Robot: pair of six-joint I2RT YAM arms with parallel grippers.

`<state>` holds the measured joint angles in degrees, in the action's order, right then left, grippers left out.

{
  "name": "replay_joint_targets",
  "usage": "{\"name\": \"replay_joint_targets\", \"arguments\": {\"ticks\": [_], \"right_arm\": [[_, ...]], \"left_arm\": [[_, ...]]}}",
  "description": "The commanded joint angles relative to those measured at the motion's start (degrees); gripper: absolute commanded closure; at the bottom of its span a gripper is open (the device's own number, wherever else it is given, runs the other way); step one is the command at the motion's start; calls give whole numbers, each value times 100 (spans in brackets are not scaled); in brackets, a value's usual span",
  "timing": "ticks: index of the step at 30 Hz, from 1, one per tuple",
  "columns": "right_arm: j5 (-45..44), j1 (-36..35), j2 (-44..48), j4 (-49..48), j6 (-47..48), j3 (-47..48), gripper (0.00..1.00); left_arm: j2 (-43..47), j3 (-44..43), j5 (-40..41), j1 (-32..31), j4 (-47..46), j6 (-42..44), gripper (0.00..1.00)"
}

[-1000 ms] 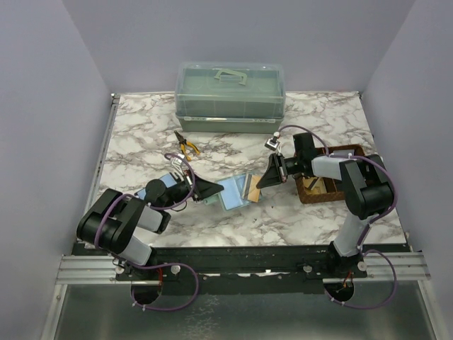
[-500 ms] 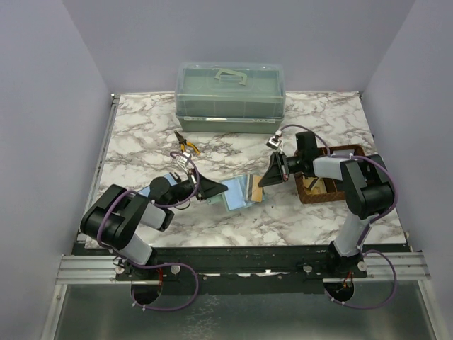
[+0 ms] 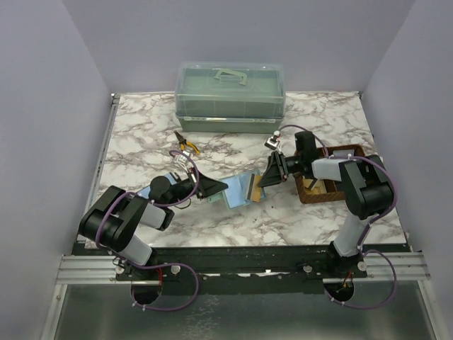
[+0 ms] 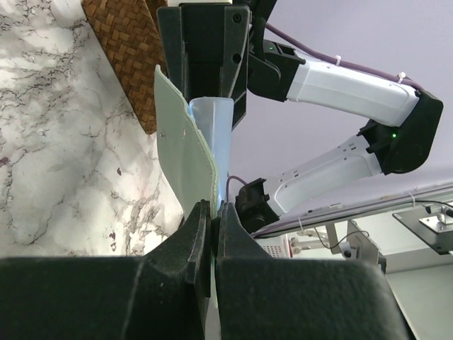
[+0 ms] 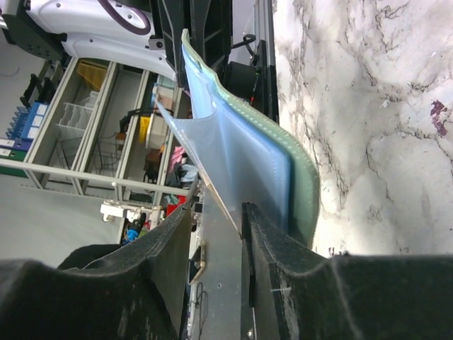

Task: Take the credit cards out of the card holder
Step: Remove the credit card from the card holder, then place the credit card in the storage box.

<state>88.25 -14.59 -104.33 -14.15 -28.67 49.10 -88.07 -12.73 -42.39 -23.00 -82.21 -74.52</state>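
Extraction looks to be partway through its first visible card. The card holder [image 3: 236,191] is held between the two arms just above the middle of the marble table [image 3: 141,134], open, with its blue pocket side showing. The left gripper [image 3: 221,187] has its fingers pressed together on the holder's left edge, pinning it. The right gripper [image 3: 264,181] appears open around a tan credit card [image 3: 251,188] that sticks out of the holder's right side, and part of that card seems to sit inside its pocket.

What remains, by this reading, is drawing that card fully clear and setting it down. Whether more cards sit in the other slots cannot be told from these views. Something tan lies in the brown basket [image 3: 345,151] to the right, too small to identify.
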Motion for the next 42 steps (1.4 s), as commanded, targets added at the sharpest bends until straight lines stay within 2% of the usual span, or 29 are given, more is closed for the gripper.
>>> {"name": "replay_joint_targets", "arguments": {"ticks": [1, 3, 5, 6, 7, 13, 19, 23, 27, 30, 34, 38, 42], "right_arm": [[383, -102, 164, -311, -142, -115, 62], [377, -105, 157, -313, -125, -109, 75], [357, -106, 144, -277, -94, -88, 93], [352, -106, 136, -242, -50, -77, 99], [349, -106, 133, -163, 12, -60, 100], [231, -60, 164, 825, 858, 194, 100], [-147, 108, 151, 3043, 2770, 861, 100], [-568, 257, 479, 3943, 3793, 1148, 100], [-1369, 338, 1092, 4731, 4736, 1434, 100], [-2095, 482, 1489, 5710, 5625, 1882, 100], [-3651, 536, 1780, 7069, 6814, 2834, 100], [-5345, 549, 2025, 7549, 7521, 3305, 100], [-6395, 554, 1956, 8020, 8091, 3515, 100]], "left_arm": [[108, -32, 181, -12, -104, 84, 100], [123, -23, 179, -9, -131, 63, 100], [163, 1, 189, -8, -134, 60, 100], [181, 25, 200, -1, -132, 56, 100], [211, 52, 201, 23, -136, 60, 100], [542, 273, 147, 305, -92, 22, 100], [1107, 365, -117, 652, 416, 122, 100], [1472, 377, -262, 761, 957, 322, 100], [1778, 307, -349, 779, 1543, 550, 100], [1965, 228, -387, 780, 1853, 660, 100], [2144, 139, -437, 779, 2141, 728, 100], [2253, 92, -495, 777, 2233, 728, 100], [2338, 101, -547, 770, 2278, 702, 100]]}}
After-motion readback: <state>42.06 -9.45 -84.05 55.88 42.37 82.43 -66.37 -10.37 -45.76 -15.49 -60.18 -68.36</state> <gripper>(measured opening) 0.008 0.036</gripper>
